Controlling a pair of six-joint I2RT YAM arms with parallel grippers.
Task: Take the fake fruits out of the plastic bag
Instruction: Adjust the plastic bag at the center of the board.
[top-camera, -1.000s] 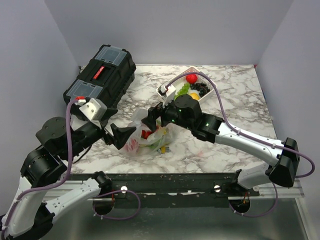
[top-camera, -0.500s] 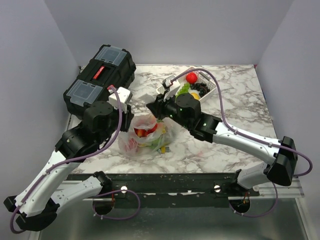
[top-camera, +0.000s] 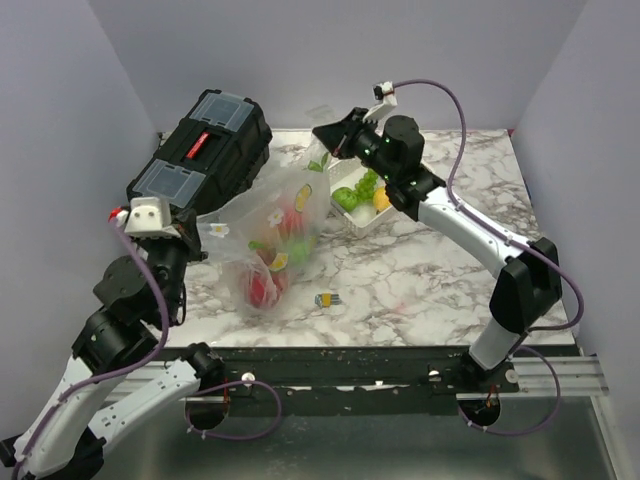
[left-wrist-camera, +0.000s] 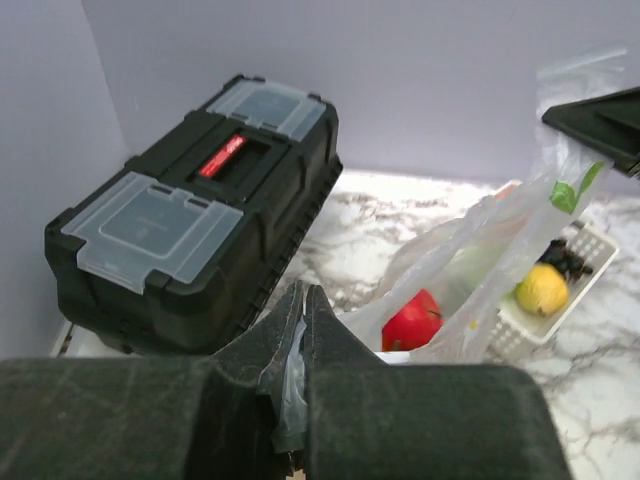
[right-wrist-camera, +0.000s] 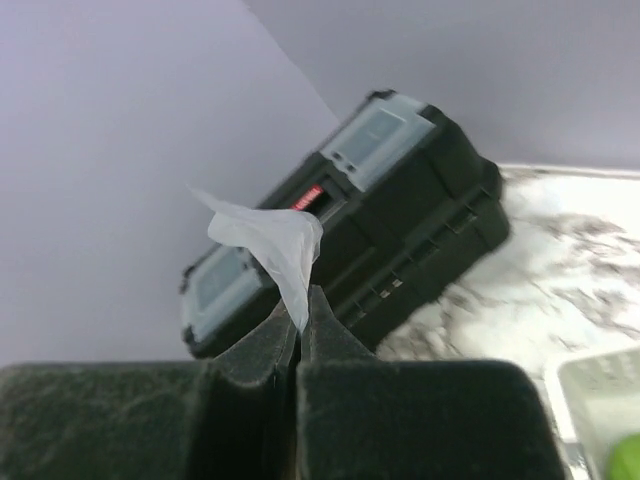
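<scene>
Left jaws are clamping the plastic bag's (top-camera: 288, 208) left corner. The fake fruits (top-camera: 260, 287) are sagging inside it (low, near the bench (top-camera: 420, 280)). Right jaws are pinching its upper edge, and I judge both pinches should be staying firm while tipping.

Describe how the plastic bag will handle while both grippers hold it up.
Likely floppy: the plastic bag sags between the left gripper and right gripper, each pinching an edge. Probably bottom-heavy: the fake fruits pool at its low end. May slip: only thin film sits in each pinch.
</scene>
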